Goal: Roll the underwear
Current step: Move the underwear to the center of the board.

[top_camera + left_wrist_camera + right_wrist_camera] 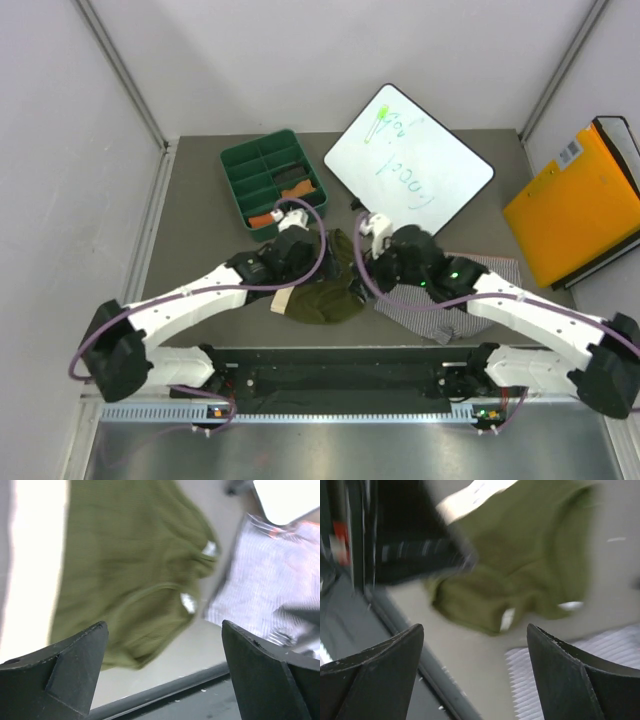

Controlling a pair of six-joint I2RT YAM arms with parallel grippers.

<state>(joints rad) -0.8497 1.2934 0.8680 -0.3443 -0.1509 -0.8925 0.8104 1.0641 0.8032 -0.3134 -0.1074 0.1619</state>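
The olive green underwear [322, 298] lies spread out at the centre of the top view, what may be its cream waistband [285, 300] at its left edge; the striped underwear [430, 318] lies flat just right of it. The left gripper [164, 630] and right gripper [475, 630] hang above, jaws apart, empty.
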